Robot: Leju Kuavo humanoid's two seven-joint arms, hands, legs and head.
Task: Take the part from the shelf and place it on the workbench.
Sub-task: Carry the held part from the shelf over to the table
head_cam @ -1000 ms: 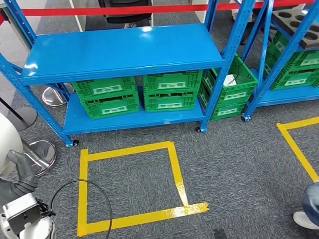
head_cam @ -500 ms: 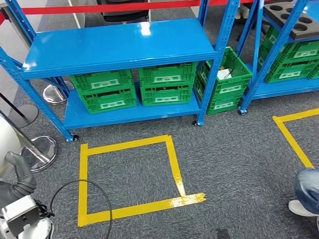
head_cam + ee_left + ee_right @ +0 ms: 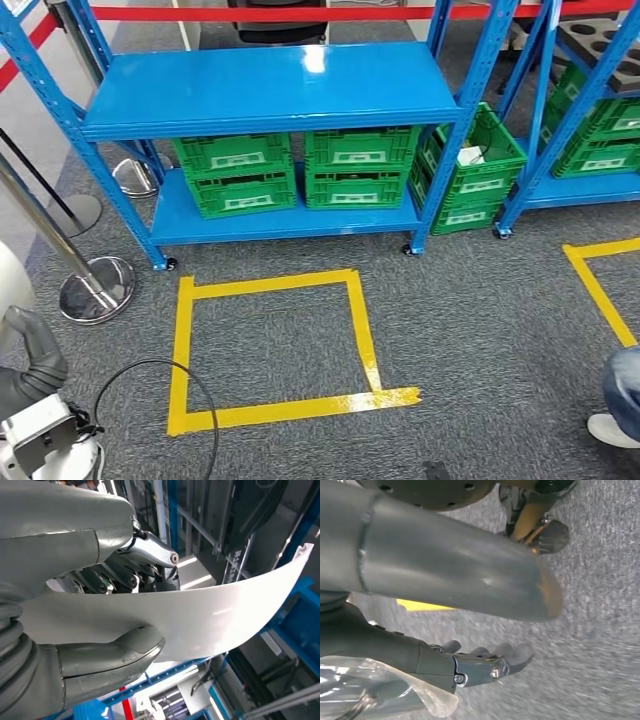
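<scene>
My left hand point(image 3: 36, 362) sits at the lower left of the head view and grips a white curved part point(image 3: 10, 288), whose edge shows beside it. In the left wrist view the thumb point(image 3: 113, 652) and fingers clamp the long white curved panel point(image 3: 219, 615), which reaches well past the hand. My right hand point(image 3: 486, 664) hangs over grey carpet with its fingers stretched out and nothing in it. The blue shelf point(image 3: 272, 85) stands ahead with a bare top board.
Green crates point(image 3: 302, 170) fill the shelf's lower level, and a second blue rack point(image 3: 596, 110) stands to the right. A yellow tape square point(image 3: 275, 350) marks the carpet. Stanchion bases point(image 3: 96, 288) stand at left, a black cable point(image 3: 162, 400) loops near me, and a person's shoe point(image 3: 613, 430) is at right.
The whole picture has shifted to the right, so the camera has turned a little left. My left hand keeps hold of the white part.
</scene>
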